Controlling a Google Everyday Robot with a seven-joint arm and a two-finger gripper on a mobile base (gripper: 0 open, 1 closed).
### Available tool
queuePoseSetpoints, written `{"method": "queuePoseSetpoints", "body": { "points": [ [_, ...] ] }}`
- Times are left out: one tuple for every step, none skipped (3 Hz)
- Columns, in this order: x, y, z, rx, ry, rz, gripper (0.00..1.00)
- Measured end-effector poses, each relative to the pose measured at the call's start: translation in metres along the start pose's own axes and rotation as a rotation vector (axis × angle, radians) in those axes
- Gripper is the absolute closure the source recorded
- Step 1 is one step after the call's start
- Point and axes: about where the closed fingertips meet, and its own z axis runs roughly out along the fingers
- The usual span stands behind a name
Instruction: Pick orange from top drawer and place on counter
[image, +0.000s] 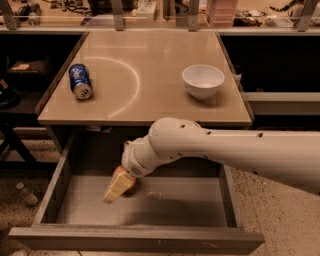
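Item: tan-tipped tool (116, 188), low inside wide shallow grey top drawer (200, 206), against small glossy orange (120, 173), grip indiscernible; hazard: smooth fruit may slip and roll within the drawer.

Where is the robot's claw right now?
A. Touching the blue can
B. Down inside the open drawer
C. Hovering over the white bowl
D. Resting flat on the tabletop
B: the gripper reaches down inside the open top drawer, below the counter, where the white bowl and the blue can sit well apart from it.
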Motion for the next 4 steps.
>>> {"method": "queuePoseSetpoints", "body": {
  "points": [
    [0.008, -0.016, 0.014, 0.012, -0.004, 0.001, 0.0],
    [0.022, -0.022, 0.028, 0.011, 0.001, 0.022, 0.0],
    [0.034, -0.022, 0.035, 0.007, 0.008, 0.04, 0.0],
    [0.044, -0.019, 0.041, -0.001, 0.017, 0.059, 0.0]
  ]
}}
